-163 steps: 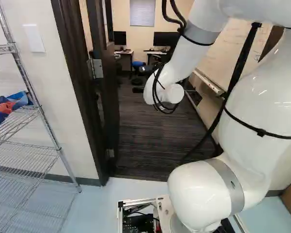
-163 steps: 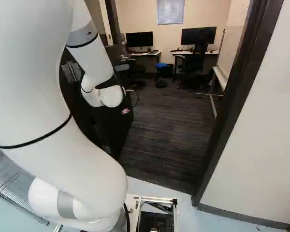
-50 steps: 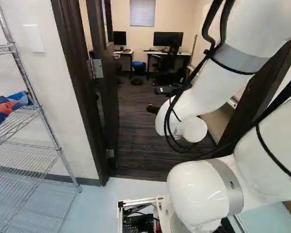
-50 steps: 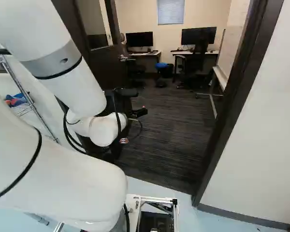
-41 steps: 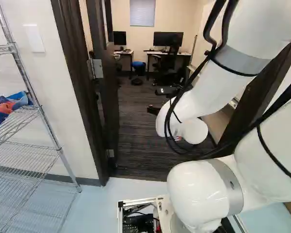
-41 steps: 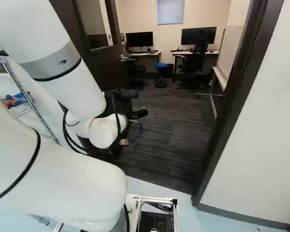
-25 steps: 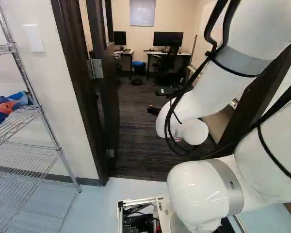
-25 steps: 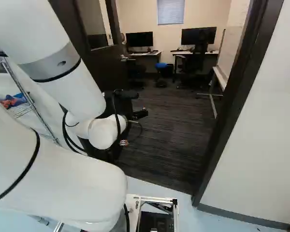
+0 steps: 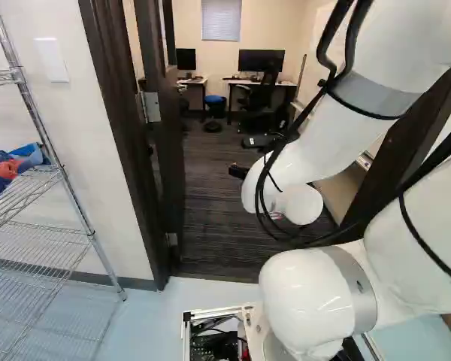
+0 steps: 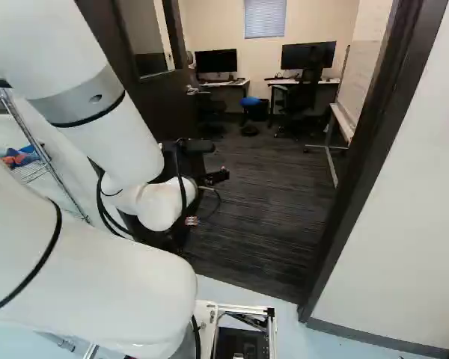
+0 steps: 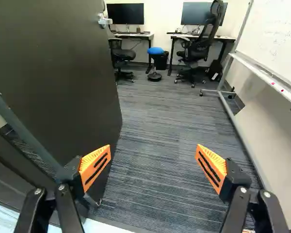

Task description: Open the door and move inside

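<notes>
The dark door stands swung inward, seen at the left of the doorway in the right base view and as a broad panel in the wrist view. Its lever handle is on the far edge, well ahead of the gripper. My gripper is in the doorway beside the door, partly hidden by the wrist. In the wrist view the gripper has its orange pads wide apart, with only carpet visible between them. One finger overlaps the door's lower part in that view; contact cannot be told.
The door frame's posts flank the opening. A wire shelf stands left of it. Inside are desks, a blue stool, office chairs and, along the right, a wheeled whiteboard.
Since the earliest frames my arm has lowered and turned, bringing the gripper into sight. Lately it holds still against its lowest joint. The scene has shifted slightly: the base has moved a little.
</notes>
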### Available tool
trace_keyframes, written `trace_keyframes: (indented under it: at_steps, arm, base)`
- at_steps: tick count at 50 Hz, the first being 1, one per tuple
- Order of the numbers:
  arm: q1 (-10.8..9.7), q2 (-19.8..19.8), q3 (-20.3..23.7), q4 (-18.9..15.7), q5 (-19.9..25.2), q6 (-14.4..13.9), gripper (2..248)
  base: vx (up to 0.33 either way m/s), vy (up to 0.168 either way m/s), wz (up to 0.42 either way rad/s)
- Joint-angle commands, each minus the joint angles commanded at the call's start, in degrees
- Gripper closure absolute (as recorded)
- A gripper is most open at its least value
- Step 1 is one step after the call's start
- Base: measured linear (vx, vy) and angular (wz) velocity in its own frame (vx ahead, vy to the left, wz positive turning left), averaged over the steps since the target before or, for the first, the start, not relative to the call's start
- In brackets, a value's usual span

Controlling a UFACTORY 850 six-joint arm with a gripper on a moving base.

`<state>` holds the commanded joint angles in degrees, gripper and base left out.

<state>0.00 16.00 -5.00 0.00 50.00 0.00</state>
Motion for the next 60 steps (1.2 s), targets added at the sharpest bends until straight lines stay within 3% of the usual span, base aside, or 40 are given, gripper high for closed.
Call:
trace_keyframes:
  at_steps: [37, 60]
  arm:
    - [0.0, 0.0, 0.0, 0.0, 0.0, 0.0, 3]
    - [0.0, 0.0, 0.0, 0.0, 0.0, 0.0, 3]
  base:
    - [0.063, -0.026, -0.139]
    - [0.049, -0.010, -0.018]
